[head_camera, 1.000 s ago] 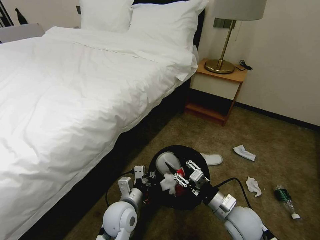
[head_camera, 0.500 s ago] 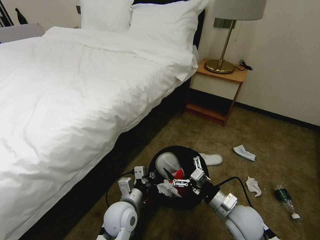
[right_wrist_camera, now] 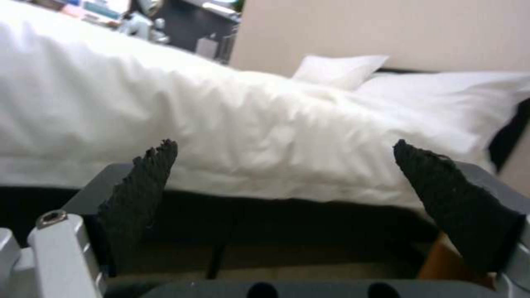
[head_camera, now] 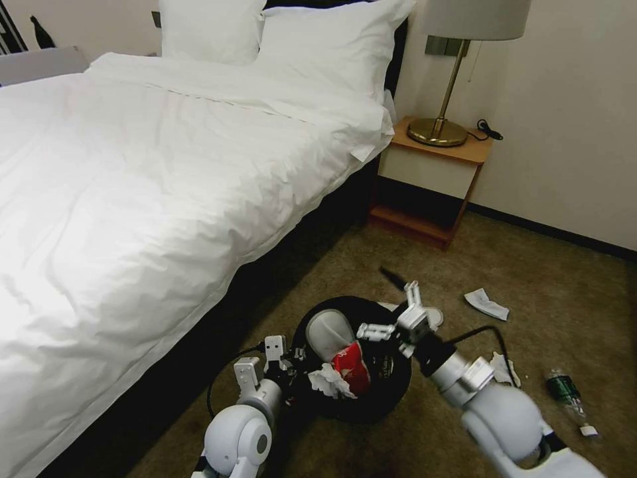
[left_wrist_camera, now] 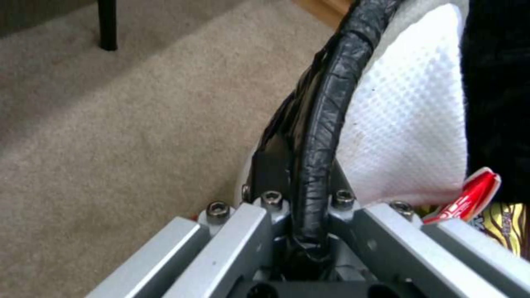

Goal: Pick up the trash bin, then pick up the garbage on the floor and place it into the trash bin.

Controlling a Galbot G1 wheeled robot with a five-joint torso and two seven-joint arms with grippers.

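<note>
The black trash bin [head_camera: 388,375] hangs just above the carpet beside the bed. My left gripper [head_camera: 292,362] is shut on its near-left rim [left_wrist_camera: 323,103], which runs between the fingers in the left wrist view. Inside lie a white slipper [head_camera: 328,330], a red snack packet [head_camera: 352,370] and a crumpled white tissue [head_camera: 328,383]. My right gripper [head_camera: 378,302] hovers open and empty over the bin's far right rim, and its black pads [right_wrist_camera: 143,182] stand wide apart, facing the bed. On the carpet lie another slipper [head_camera: 434,313], two tissues [head_camera: 486,303] [head_camera: 505,372] and a green bottle [head_camera: 567,393].
The white bed [head_camera: 133,186] and its dark base run along the left. A wooden nightstand [head_camera: 431,179] with a brass lamp [head_camera: 441,129] stands against the far wall. Open carpet [head_camera: 564,299] stretches to the right.
The white tissue left my right gripper and now lies in the bin. The right gripper rose out of the bin, up and away toward its far right rim. The left gripper kept its hold.
</note>
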